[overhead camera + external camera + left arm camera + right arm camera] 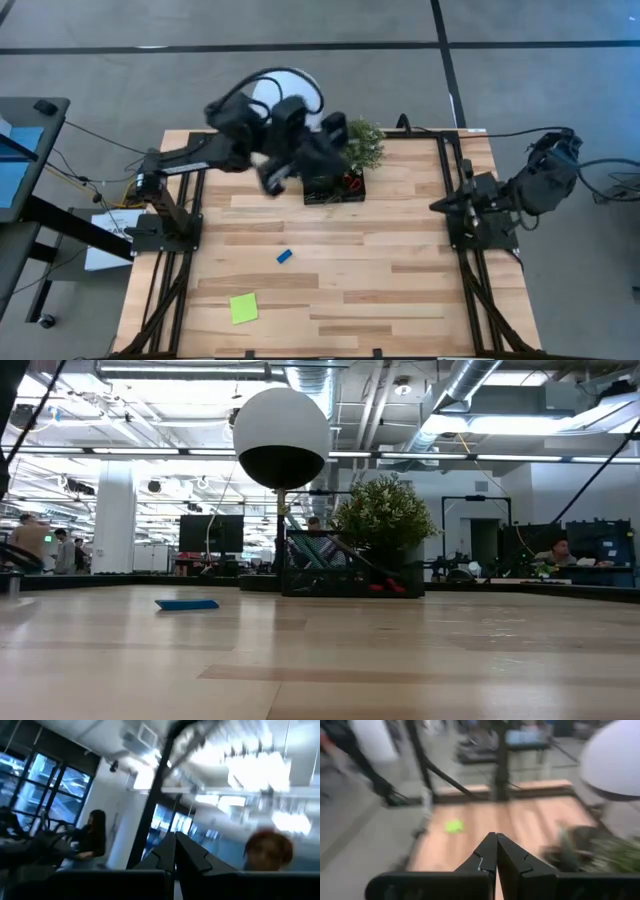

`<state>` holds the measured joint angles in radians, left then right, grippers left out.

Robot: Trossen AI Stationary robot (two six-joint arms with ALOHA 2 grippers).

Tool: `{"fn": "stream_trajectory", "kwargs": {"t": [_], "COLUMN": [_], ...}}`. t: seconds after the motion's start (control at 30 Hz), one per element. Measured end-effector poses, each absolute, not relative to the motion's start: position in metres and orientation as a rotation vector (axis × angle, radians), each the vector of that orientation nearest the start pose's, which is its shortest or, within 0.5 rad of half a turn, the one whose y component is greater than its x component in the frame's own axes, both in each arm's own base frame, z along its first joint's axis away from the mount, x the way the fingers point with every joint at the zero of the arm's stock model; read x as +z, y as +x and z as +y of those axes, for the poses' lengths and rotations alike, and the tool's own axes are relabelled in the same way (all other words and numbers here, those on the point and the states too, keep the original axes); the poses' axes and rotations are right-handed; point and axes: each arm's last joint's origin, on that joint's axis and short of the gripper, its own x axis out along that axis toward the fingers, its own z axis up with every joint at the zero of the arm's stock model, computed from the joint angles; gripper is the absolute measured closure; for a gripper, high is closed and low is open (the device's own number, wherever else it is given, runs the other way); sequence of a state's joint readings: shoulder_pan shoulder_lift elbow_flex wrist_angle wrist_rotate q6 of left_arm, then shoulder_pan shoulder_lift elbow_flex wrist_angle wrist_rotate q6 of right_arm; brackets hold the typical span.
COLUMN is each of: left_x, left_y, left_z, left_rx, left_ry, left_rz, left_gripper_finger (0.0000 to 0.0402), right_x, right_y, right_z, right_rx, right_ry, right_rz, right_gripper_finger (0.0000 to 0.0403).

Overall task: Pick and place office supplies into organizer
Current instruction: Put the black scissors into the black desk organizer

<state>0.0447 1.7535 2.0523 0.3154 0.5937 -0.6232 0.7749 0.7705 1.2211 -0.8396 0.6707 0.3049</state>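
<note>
The black organizer [322,188] stands at the table's far middle, with red-handled scissors [352,182] inside it; the low view shows the organizer [345,575] in front of the plant. A small blue eraser [284,256] lies flat on the wood mid-table. A lime-green sticky pad [243,308] lies near the front edge. My left arm [290,140] is raised above the organizer's left side; its gripper [175,851] is shut, holds nothing and points up into the room. My right arm [495,195] is folded at the table's right edge, its gripper [496,851] shut and empty.
A potted plant [365,145] stands just behind the organizer, and a lamp with a white globe [285,85] is to its left. Bare wood stretches around the eraser and pad. People sit and stand in the room beyond the table.
</note>
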Motion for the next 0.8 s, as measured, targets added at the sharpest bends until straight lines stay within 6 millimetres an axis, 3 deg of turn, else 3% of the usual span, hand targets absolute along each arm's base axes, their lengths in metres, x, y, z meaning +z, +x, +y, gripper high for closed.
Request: {"fn": "stream_trajectory", "kwargs": {"t": [0.1, 0.3, 0.37, 0.5, 0.67, 0.8], "left_x": [0.558, 0.544, 0.535, 0.531, 0.538, 0.555], "left_y": [0.346, 0.31, 0.303, 0.294, 0.284, 0.254], "left_z": [-0.02, -0.037, -0.04, -0.037, -0.024, -0.006], "left_rx": [-0.57, 0.206, 0.359, 0.423, 0.504, 0.607], "left_ry": [-0.249, -0.011, 0.007, -0.036, -0.039, -0.061], "left_rz": [-0.284, 0.142, 0.22, 0.267, 0.24, 0.17], "left_gripper_finger": [0.0402, 0.0401, 0.0401, 0.0401, 0.0401, 0.0401], "right_x": [0.404, 0.379, 0.374, 0.364, 0.338, 0.304], "right_y": [0.095, 0.115, 0.125, 0.16, 0.217, 0.259], "right_z": [0.064, 0.065, 0.061, 0.049, 0.019, -0.009], "right_rx": [0.009, -0.113, -0.172, -0.261, -0.233, -0.181], "right_ry": [-0.061, -0.267, -0.355, -0.444, -0.445, -0.441], "right_rz": [0.387, 0.579, 0.632, 0.74, 0.919, 1.068], "right_gripper_finger": [0.0402, 0.0401, 0.0395, 0.0363, 0.0306, 0.0265]}}
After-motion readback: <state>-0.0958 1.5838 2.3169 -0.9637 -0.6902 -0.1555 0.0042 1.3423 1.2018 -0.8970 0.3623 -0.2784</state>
